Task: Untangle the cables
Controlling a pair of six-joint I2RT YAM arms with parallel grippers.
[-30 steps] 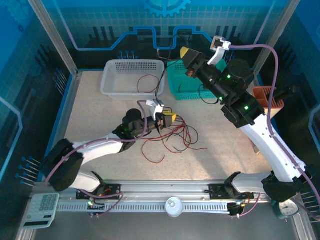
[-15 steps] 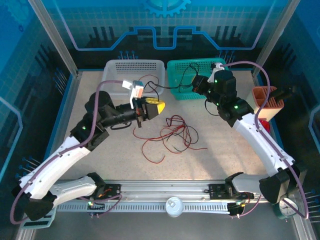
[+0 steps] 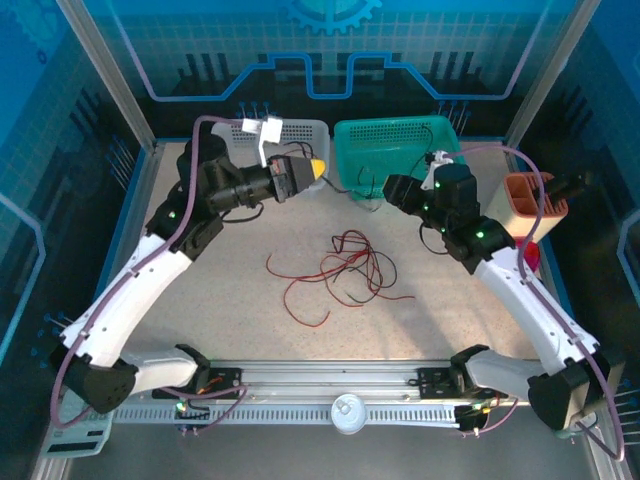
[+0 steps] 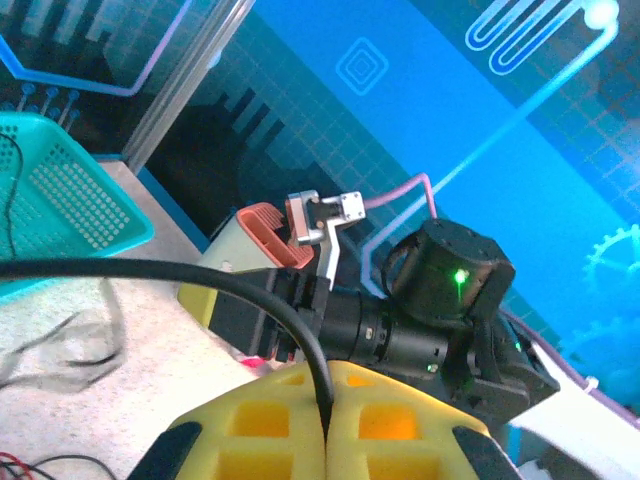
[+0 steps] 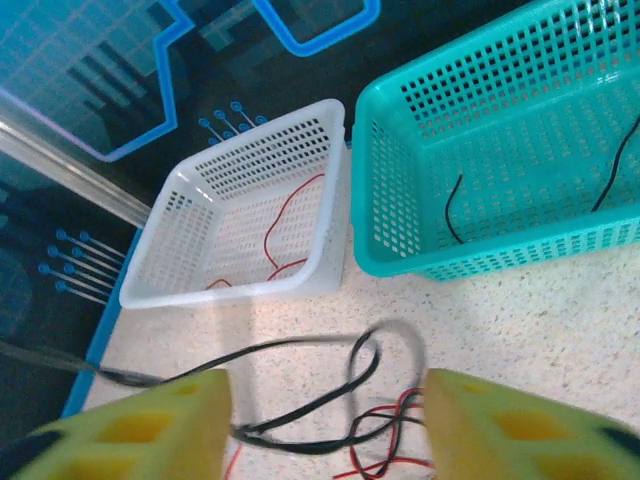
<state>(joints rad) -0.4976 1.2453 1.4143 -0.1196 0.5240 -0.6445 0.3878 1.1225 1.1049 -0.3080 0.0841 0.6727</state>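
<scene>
White basket: the white perforated plastic basket [image 5: 240, 292] at the table's far edge holds a thin red wire [image 5: 290, 215].
Teal basket: the teal perforated plastic basket [image 5: 500, 255], just beside it on the right, holds thin black wire [image 5: 455, 215].
Cables: a loose tangle of thin red and black cables [image 3: 345, 265] lies mid-table.
My left claw [image 4: 327, 420]: pinched tight on a black cable [image 4: 200, 275], raised by the white basket's near right corner.
My right claw [image 5: 325, 430]: fingers spread, nothing between them, raised before the teal basket.
Surface and room: a speckled beige table [image 3: 230, 290] with blue printed panels [image 3: 420, 40] around it.
Change: a second ago my left claw sat lower, and my right was clamped, high over the teal basket.
</scene>
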